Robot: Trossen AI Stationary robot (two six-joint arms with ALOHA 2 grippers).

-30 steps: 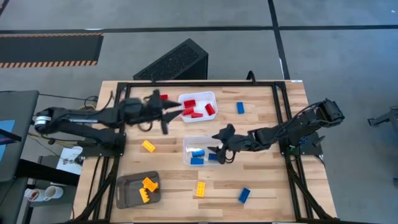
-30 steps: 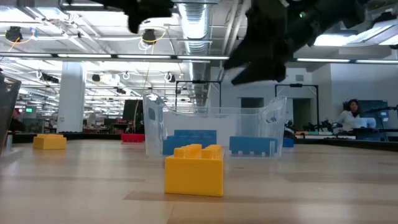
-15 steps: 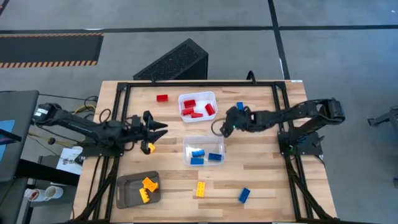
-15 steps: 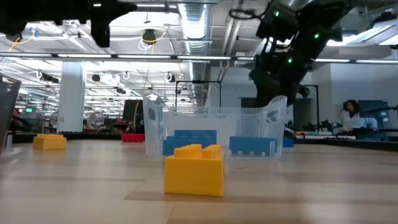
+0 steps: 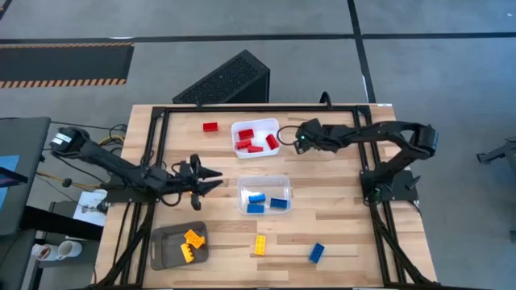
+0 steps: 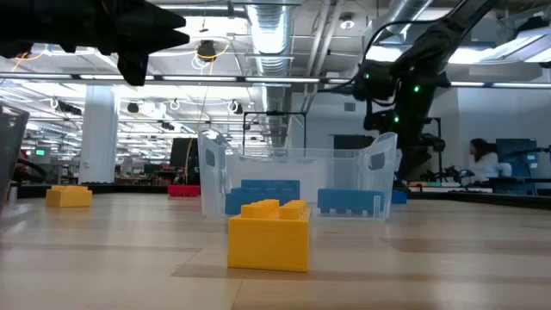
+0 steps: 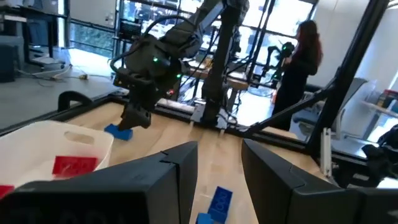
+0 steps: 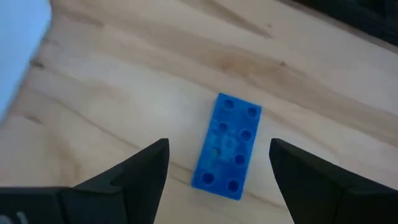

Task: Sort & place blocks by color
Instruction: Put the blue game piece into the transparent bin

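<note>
From above, the pale wooden-plank table (image 5: 339,234) carries a white tray (image 5: 256,138) of red blocks (image 5: 256,142), a clear plastic tray (image 5: 264,196) of blue blocks (image 5: 266,201) and a dark grey tray (image 5: 173,246) holding yellow blocks (image 5: 190,244). A loose red block (image 5: 210,126) lies near the far edge, while a yellow block (image 5: 260,245) and a blue block (image 5: 317,253) lie near the front edge. The right pincer (image 5: 301,137) hangs just beside the white tray's right side. The left pincer (image 5: 211,179) hovers left of the clear tray; a little yellow shows beneath its base, from a block on the table.

At table height, the studded yellow block (image 6: 269,234) stands closest, its faces smooth and glossy. Behind it sits the clear tray (image 6: 297,182), its thin walls showing blue blocks (image 6: 350,201) inside. Another yellow block (image 6: 69,196) rests far left.

The left wrist view shows its dark fingers (image 7: 177,177) parted with an empty gap, the white tray (image 7: 56,146) and a blue block (image 7: 118,132) under the right pincer (image 7: 135,119).

The right wrist view looks down on a flat rectangular blue block (image 8: 227,145) with eight studs, lying on the wood grain between the right pincer's (image 8: 217,169) widely spread fingers (image 8: 140,171), untouched.
</note>
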